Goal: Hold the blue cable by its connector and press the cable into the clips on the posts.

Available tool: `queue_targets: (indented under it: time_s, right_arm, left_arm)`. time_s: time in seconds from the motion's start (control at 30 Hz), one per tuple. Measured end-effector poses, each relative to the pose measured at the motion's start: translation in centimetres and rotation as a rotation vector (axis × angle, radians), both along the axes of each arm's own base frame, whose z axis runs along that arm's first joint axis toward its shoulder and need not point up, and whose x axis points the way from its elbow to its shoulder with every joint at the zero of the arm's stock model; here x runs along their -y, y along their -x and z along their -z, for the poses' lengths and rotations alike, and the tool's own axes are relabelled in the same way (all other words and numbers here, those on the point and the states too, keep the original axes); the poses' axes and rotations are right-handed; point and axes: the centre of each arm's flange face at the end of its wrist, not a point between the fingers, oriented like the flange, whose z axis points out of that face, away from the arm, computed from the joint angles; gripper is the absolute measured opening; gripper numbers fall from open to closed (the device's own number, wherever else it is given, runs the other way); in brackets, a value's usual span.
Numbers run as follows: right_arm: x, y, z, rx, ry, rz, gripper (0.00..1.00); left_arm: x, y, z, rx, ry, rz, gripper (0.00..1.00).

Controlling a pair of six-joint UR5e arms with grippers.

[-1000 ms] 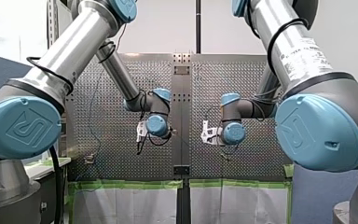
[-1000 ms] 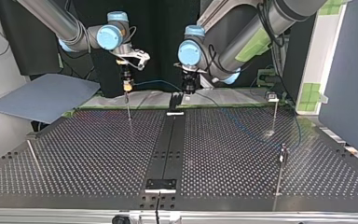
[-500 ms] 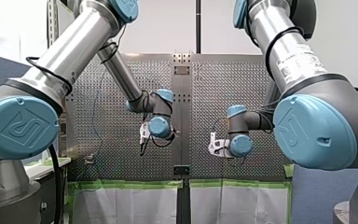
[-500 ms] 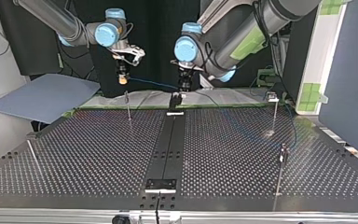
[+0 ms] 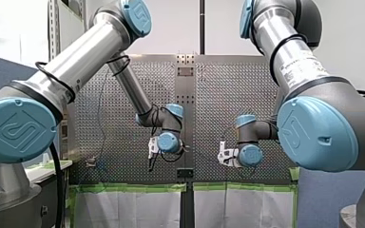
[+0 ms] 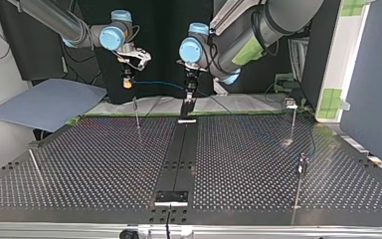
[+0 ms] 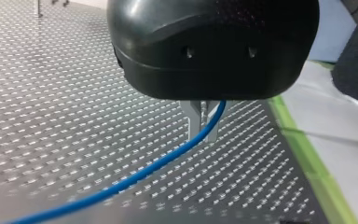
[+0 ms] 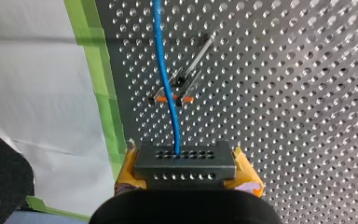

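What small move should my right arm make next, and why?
Probably lower my right hand a little: it grips the connector, and the blue cable runs right over the post's clip but, in the top view, hangs above it unseated.

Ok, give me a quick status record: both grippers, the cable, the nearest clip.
right gripper: yellow pads shut on the connector
left gripper: metal fingers nearly shut, behind the blue cable
cable run: in the air between the two grippers
post clip: under the cable, ahead of the right gripper
seated in clip: not yet
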Motion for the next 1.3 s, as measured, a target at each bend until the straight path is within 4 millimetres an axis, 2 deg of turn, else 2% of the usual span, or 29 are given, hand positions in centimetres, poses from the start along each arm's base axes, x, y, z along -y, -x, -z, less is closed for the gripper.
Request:
queue_targets:
  time_s: [0.37, 0.83, 1.1, 1.3]
  right_arm:
    - [1.2, 1.8, 0.4, 0.010, -0.003, 0.041, 0.00]
    - [2.1, 4.5, 1.2, 0.024, -0.018, 0.102, 0.00]
    - [2.1, 5.4, 3.7, 0.023, -0.030, 0.115, 0.00]
    - [3.2, 6.0, 3.8, 0.041, 0.014, 0.131, 0.00]
  left_arm:
    - [3.0, 1.1, 4.6, -0.040, -0.017, 0.031, 0.01]
    - [5.2, 2.1, 5.1, -0.028, 0.003, 0.053, 0.01]
    - [7.0, 2.9, 7.0, -0.038, 0.011, 0.076, 0.01]
    - [8.5, 3.1, 8.7, -0.048, 0.013, 0.089, 0.01]
